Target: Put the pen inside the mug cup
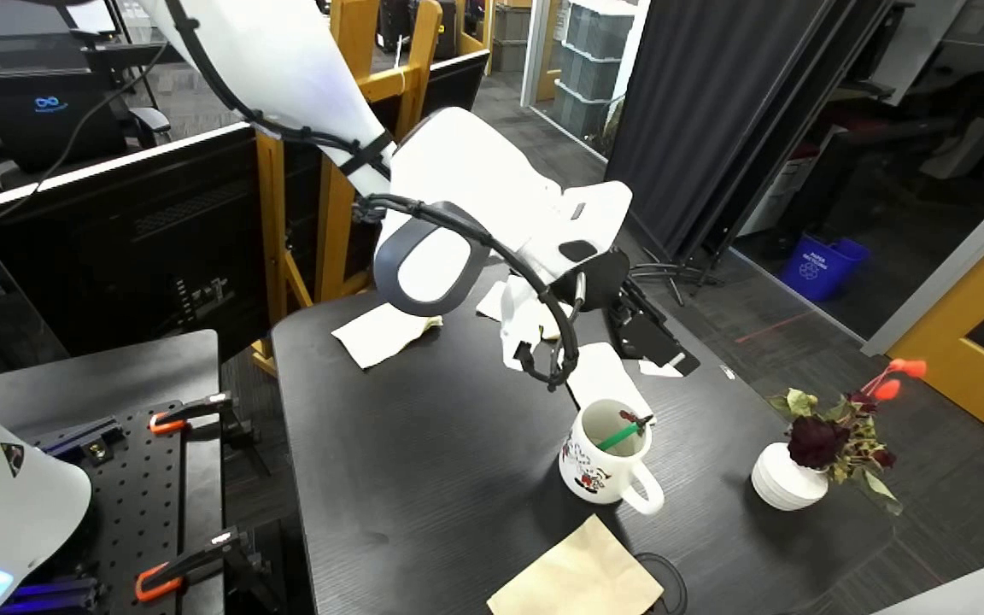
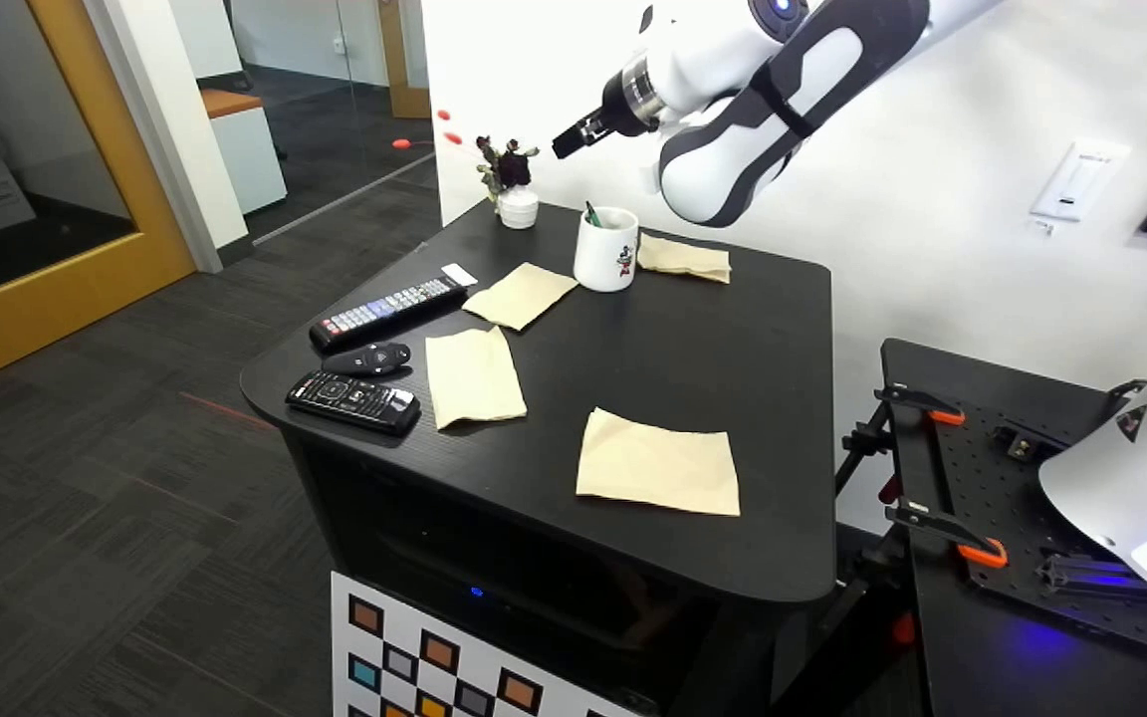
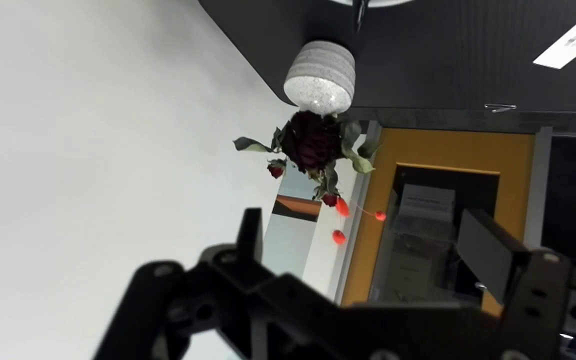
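In an exterior view: saw green pen [image 1: 620, 437] leaning inside cartoon-mouse mug [image 1: 593, 477]. In an exterior view: noted Robotiq gripper [image 2: 574, 138] higher than mug, white vase [image 2: 518, 209] near mug. In wrist view: recorded fingers [image 3: 484, 252] spread apart.

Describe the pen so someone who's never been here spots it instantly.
On the black table stands a white mug with a cartoon print. The pen leans inside, its dark end poking past the rim; unlike the wider black remotes, it is slim and green.

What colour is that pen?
The pen is green with a dark end, clearest in an exterior view.
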Controlling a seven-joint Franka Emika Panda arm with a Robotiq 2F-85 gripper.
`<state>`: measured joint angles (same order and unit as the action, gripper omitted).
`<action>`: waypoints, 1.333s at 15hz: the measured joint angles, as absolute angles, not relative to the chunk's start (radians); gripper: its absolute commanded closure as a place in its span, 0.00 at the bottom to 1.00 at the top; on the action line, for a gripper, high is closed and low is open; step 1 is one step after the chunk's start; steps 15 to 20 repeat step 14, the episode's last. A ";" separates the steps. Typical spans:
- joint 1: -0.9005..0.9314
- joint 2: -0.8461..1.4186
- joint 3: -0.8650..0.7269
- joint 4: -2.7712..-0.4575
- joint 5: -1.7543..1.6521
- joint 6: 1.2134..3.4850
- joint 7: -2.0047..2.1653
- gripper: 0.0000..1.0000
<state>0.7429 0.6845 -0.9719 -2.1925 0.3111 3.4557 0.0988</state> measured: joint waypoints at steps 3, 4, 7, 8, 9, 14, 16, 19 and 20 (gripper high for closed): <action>0.763 0.616 -0.984 -2.218 0.255 3.447 0.029 0.00; 0.771 0.588 -0.991 -2.232 0.223 3.433 0.007 0.00; 0.799 0.502 -1.028 -2.266 0.128 3.345 -0.066 0.00; 0.811 0.473 -1.045 -2.275 0.100 3.306 -0.094 0.00; 0.824 0.448 -1.064 -2.282 0.075 3.267 -0.118 0.00; 0.894 0.358 -1.164 -2.305 -0.017 3.130 -0.213 0.00; 0.894 0.358 -1.164 -2.305 -0.017 3.130 -0.213 0.00; 0.894 0.358 -1.164 -2.305 -0.017 3.130 -0.213 0.00; 0.894 0.358 -1.164 -2.305 -0.017 3.130 -0.213 0.00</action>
